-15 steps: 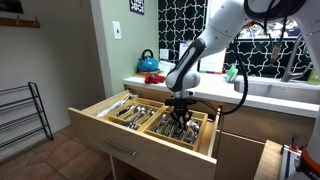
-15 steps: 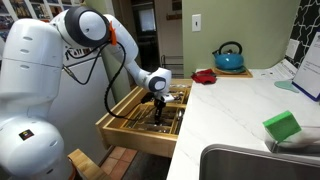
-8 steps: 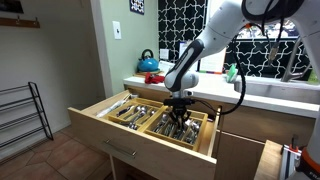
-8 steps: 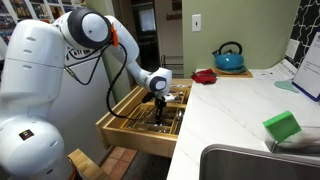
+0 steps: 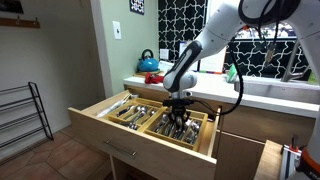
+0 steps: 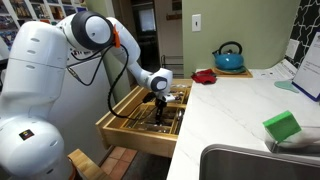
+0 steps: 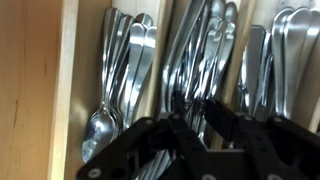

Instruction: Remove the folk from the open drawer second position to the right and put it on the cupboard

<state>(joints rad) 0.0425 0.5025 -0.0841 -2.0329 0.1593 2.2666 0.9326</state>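
Observation:
The wide light-wood open drawer (image 5: 118, 134) stands pulled out, also in the other exterior view (image 6: 128, 134), its long compartments full of silver cutlery. My gripper (image 5: 178, 118) (image 6: 158, 103) is lowered into a compartment right of the middle. In the wrist view the gripper (image 7: 196, 108) has its two black fingers still partly open among a bundle of silver cutlery, closing but not yet gripping anything. The tips are partly buried in the cutlery. The cupboard's pale countertop (image 5: 272, 95) (image 6: 240, 110) lies above and beside the drawer.
A blue kettle (image 5: 147, 63) (image 6: 229, 57), a red object (image 6: 204, 75) and a green sponge (image 6: 282, 126) are on the counter, near a sink (image 6: 250, 165). Spoons (image 7: 125, 70) fill the neighbouring compartment. A dark wire rack (image 5: 20, 110) stands by the wall.

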